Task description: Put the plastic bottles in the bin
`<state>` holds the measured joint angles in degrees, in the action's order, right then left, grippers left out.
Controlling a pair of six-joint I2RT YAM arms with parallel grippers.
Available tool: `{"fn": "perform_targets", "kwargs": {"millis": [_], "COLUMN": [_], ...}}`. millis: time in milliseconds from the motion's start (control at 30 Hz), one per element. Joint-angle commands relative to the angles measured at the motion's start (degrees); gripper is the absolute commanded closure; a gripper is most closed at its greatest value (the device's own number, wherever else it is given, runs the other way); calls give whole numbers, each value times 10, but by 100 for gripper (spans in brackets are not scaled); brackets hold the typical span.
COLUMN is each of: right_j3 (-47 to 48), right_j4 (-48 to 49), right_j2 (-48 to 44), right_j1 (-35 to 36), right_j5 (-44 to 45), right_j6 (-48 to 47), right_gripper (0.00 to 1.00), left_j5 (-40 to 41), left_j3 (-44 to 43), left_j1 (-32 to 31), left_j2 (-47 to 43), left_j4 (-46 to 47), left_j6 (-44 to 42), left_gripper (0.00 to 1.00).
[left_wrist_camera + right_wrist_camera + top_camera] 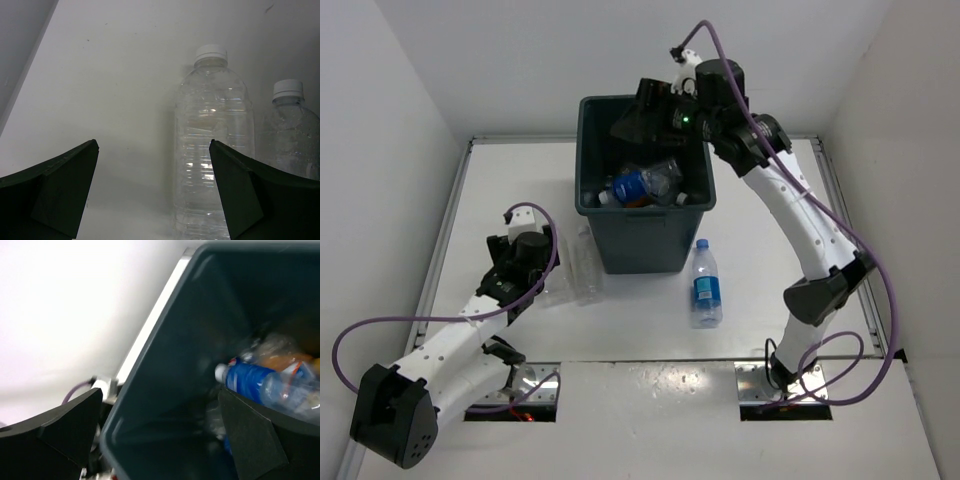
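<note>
The dark grey bin (638, 245) stands mid-table with several plastic bottles (642, 185) lying inside, one of them blue-labelled (250, 377). My right gripper (638, 118) hovers over the bin's back rim, open with nothing between its fingers (161, 392). A blue-labelled bottle (705, 285) lies on the table right of the bin. Two clear plain bottles with white caps (582, 268) lie left of the bin. My left gripper (552, 272) is open just short of them, and the nearer bottle (212, 150) reaches in beside the right finger. The second bottle (292, 135) is further right.
White walls close in the table on the left, back and right. The bin wall (200, 315) fills most of the right wrist view. Purple cables trail from both arms near the table's front edge.
</note>
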<state>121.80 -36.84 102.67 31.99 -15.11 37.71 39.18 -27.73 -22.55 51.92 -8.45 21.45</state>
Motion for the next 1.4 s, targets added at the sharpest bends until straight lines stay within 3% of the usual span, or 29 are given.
{"fn": "perform_targets", "kwargs": {"millis": [0, 233, 400, 433, 533, 600, 767, 967, 1133, 1367], "right_j3": [34, -39, -153, -190, -283, -344, -583, -739, -820, -855], "right_j4": [4, 36, 71, 71, 63, 58, 82, 123, 168, 196], "right_j2": [-39, -148, -230, -242, -270, -295, -342, -358, -315, -247], "right_j1": [-28, -96, -174, -211, -325, -354, -342, -288, -247, -192], "right_j5": [50, 254, 319, 319, 213, 143, 122, 87, 24, 29], "right_j6": [1, -10, 36, 48, 125, 160, 160, 146, 146, 151], "right_gripper": [1, 1, 1, 1, 1, 1, 1, 1, 1, 1], "left_j5": [-1, -1, -1, -1, -1, -1, -1, -1, -1, -1], "left_j3": [4, 4, 4, 4, 4, 4, 4, 4, 9, 9], "left_j1": [-6, -6, -11, -11, -11, -11, -11, -16, -16, -16], "left_j2": [-6, -11, -11, -11, -11, -11, -11, -11, -11, -11], "left_j4": [19, 19, 19, 19, 19, 19, 24, 24, 24, 24], "left_j6": [-4, -4, -4, -4, -4, -4, -4, -4, -4, -4], "left_gripper": [0, 0, 0, 0, 0, 0, 0, 0, 0, 0]}}
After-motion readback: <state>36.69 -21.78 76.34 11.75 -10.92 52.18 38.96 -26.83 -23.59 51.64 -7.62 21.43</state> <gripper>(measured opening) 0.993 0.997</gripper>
